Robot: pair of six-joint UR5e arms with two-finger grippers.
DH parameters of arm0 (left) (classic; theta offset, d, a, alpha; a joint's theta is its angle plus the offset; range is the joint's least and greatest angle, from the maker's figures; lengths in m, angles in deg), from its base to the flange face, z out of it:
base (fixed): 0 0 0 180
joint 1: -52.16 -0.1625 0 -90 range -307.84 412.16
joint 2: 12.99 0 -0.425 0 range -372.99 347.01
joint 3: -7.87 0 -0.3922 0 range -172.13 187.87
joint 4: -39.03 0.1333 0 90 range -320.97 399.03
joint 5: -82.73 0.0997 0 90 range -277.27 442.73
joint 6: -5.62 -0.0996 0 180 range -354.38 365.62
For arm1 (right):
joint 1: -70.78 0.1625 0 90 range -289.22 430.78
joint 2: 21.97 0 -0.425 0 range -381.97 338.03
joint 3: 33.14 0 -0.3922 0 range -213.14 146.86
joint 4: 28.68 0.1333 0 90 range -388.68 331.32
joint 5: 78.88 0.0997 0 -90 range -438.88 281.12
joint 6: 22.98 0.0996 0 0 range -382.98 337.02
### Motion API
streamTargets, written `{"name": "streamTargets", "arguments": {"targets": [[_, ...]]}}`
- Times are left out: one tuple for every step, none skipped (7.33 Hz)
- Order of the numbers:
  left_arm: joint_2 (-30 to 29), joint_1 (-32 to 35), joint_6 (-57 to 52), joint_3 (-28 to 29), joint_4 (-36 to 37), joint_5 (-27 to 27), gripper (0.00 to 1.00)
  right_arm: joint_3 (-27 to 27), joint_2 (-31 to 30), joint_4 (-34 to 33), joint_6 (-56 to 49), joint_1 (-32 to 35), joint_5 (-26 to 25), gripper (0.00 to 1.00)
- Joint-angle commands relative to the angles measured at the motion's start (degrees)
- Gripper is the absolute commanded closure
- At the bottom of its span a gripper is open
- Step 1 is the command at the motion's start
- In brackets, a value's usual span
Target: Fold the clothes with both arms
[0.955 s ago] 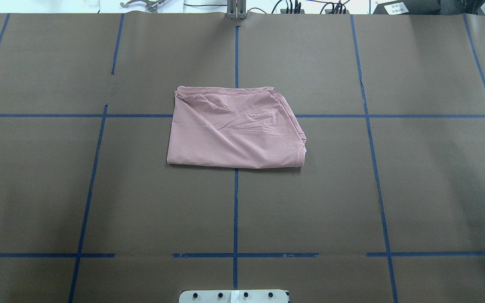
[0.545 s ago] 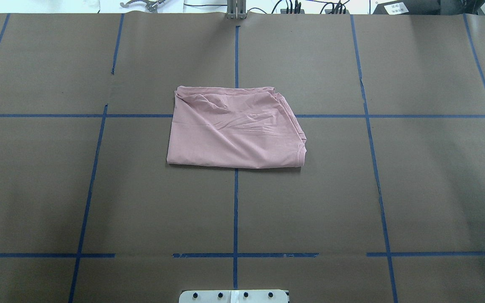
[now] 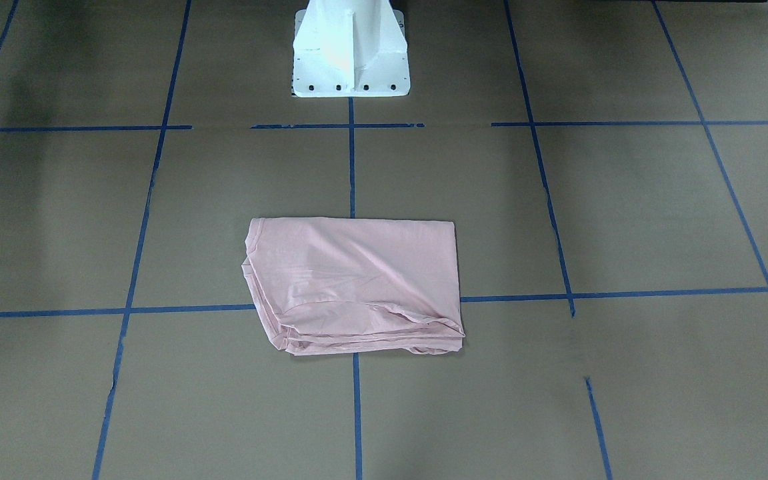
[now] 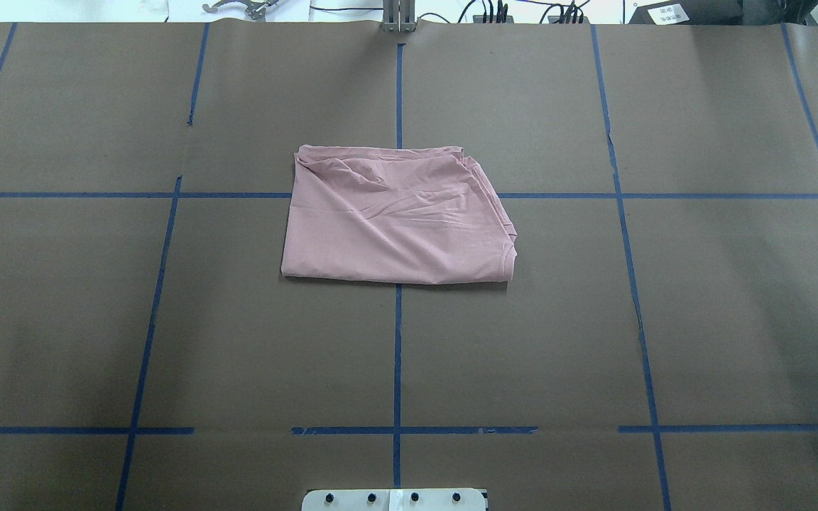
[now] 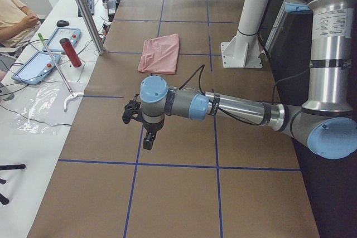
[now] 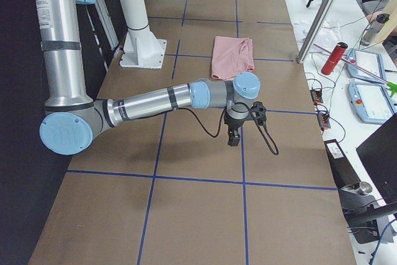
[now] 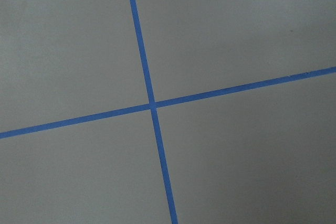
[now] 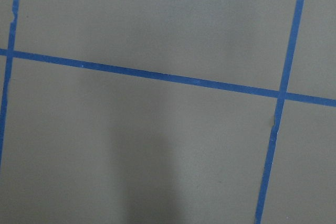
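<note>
The clothes are one pink T-shirt [image 4: 395, 220], folded into a rough rectangle on the brown table cover near the centre, with layered edges at its far side [image 3: 354, 280]. It also shows far off in both side views [image 5: 160, 53] [image 6: 232, 56]. Neither arm touches it. My left arm reaches out low over the table's left end, its gripper [image 5: 146, 137] pointing down at the cover. The right arm mirrors it at the other end, gripper [image 6: 234, 136] also pointing down. I cannot tell whether either gripper is open or shut. Both wrist views hold only brown cover and blue tape.
Blue tape lines [image 4: 397, 355] divide the cover into squares. The white pedestal [image 3: 351, 53] stands at the robot's edge. Beside the far long edge are a metal post [image 5: 83, 9], a red cylinder [image 5: 71, 52], tablets and a seated person [image 5: 11, 15].
</note>
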Motion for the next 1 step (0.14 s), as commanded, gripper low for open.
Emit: {"name": "streamTargets", "arguments": {"targets": [[0.06, -0.01, -0.06, 0.55, -0.09, 0.07, 0.00, -0.20, 0.11, 0.04, 0.00, 0.00, -0.58, 0.00]]}}
